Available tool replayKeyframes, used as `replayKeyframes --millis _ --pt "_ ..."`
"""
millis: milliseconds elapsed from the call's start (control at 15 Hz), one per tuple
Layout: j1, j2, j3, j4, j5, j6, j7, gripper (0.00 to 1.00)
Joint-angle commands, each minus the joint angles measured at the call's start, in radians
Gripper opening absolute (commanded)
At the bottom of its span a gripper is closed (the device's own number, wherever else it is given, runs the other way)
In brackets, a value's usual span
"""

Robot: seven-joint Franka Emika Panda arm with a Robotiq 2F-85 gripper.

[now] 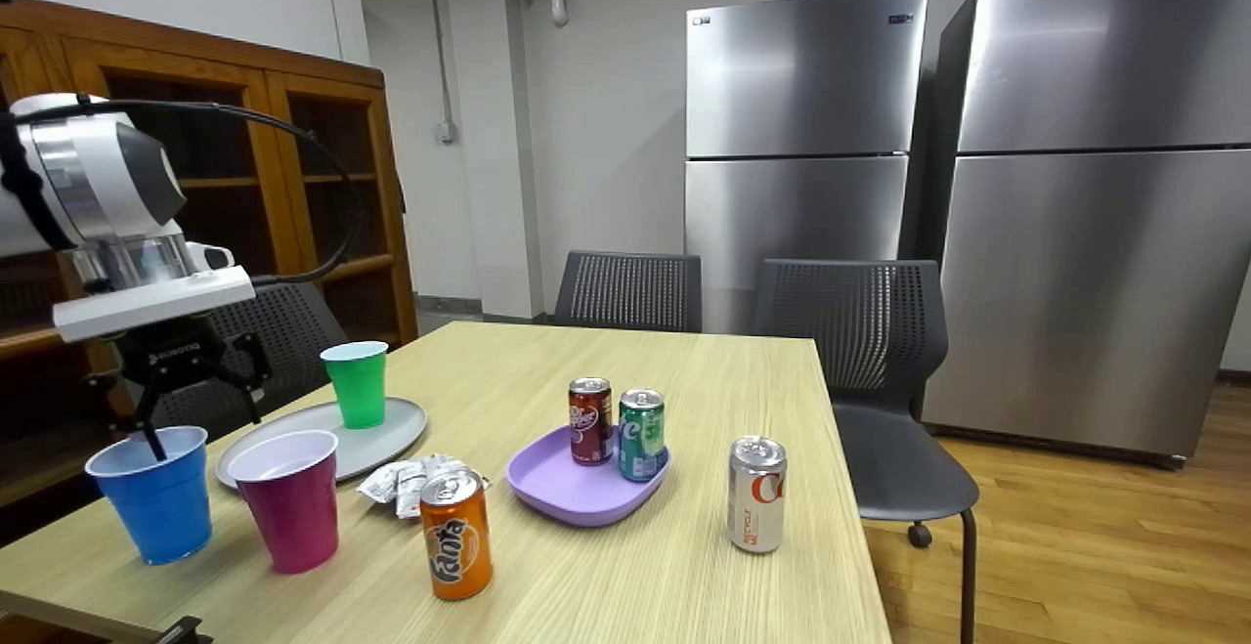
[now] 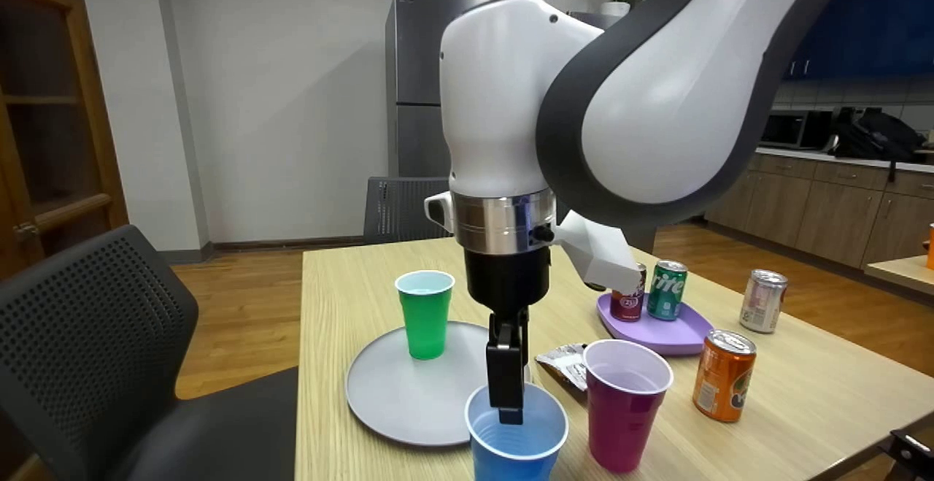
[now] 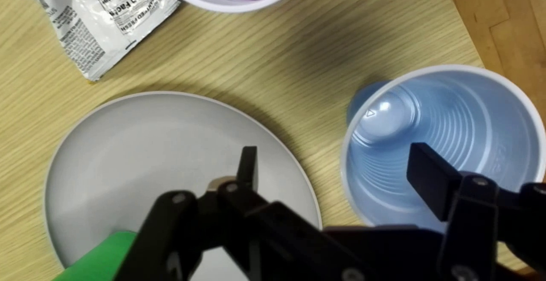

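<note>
On the left of an exterior view, the blue cup point(image 1: 161, 515) stands on the table point(image 1: 625, 585), and your gripper point(image 1: 206, 436) has its fingers spread wide, one over the cup's mouth, one outside it. Next you see a dark pink cup point(image 1: 292, 510), a gray plate point(image 1: 398, 426) holding a green cup point(image 1: 359, 392), a shiny packet point(image 1: 401, 481), an orange can point(image 1: 456, 538), a light purple plate point(image 1: 559, 490) with two cans point(image 1: 642, 437), and a silver can point(image 1: 756, 497).
</note>
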Motion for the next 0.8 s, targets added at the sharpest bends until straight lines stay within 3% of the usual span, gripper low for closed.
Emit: replayKeyframes --millis 0,467,533,733 --pt "0.01 0.025 -0.002 0.032 -0.017 0.002 0.039 0.58" --pt "0.009 0.033 -0.001 0.044 -0.009 -0.001 0.033 0.05" --pt "0.007 0.032 0.002 0.041 -0.003 -0.001 0.029 0.0" --pt "0.002 0.013 0.01 0.031 0.014 -0.002 0.013 0.01"
